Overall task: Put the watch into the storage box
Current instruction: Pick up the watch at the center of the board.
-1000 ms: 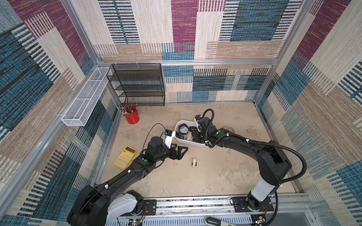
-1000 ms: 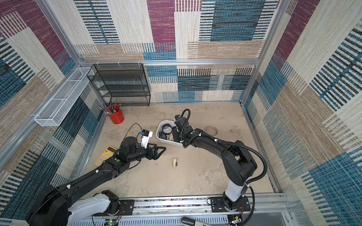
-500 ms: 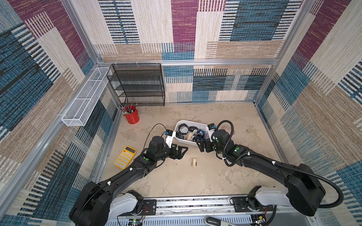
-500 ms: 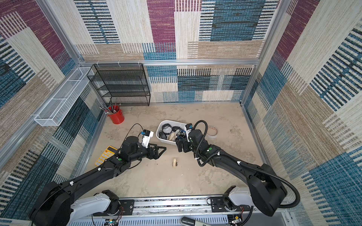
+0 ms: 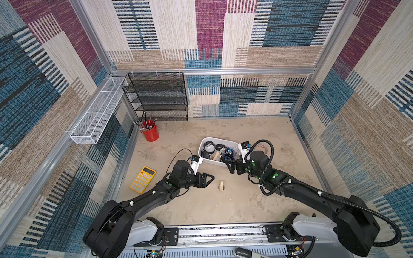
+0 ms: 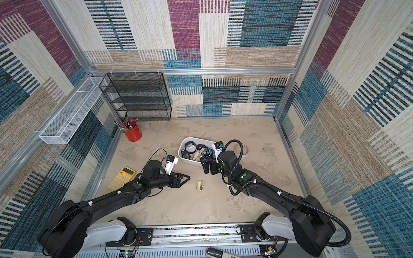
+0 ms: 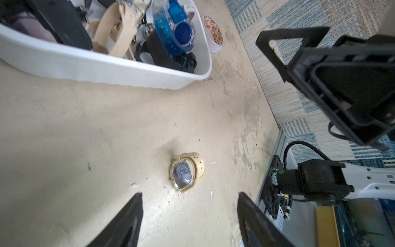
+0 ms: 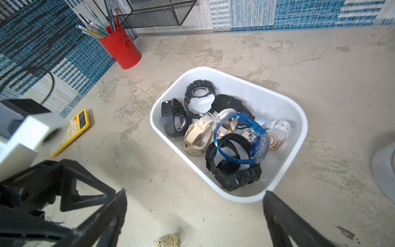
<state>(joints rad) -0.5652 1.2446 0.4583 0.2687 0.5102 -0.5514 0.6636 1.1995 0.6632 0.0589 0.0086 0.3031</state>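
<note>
Now: cream watch is seen lying on surface, apart from white box, just ahead of L tool, jaws parted, empty. R tool is spread wide by box, nothing held.

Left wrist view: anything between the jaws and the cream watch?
No. Only bare tabletop separates the left gripper from the cream watch, as the left wrist view shows.
</note>
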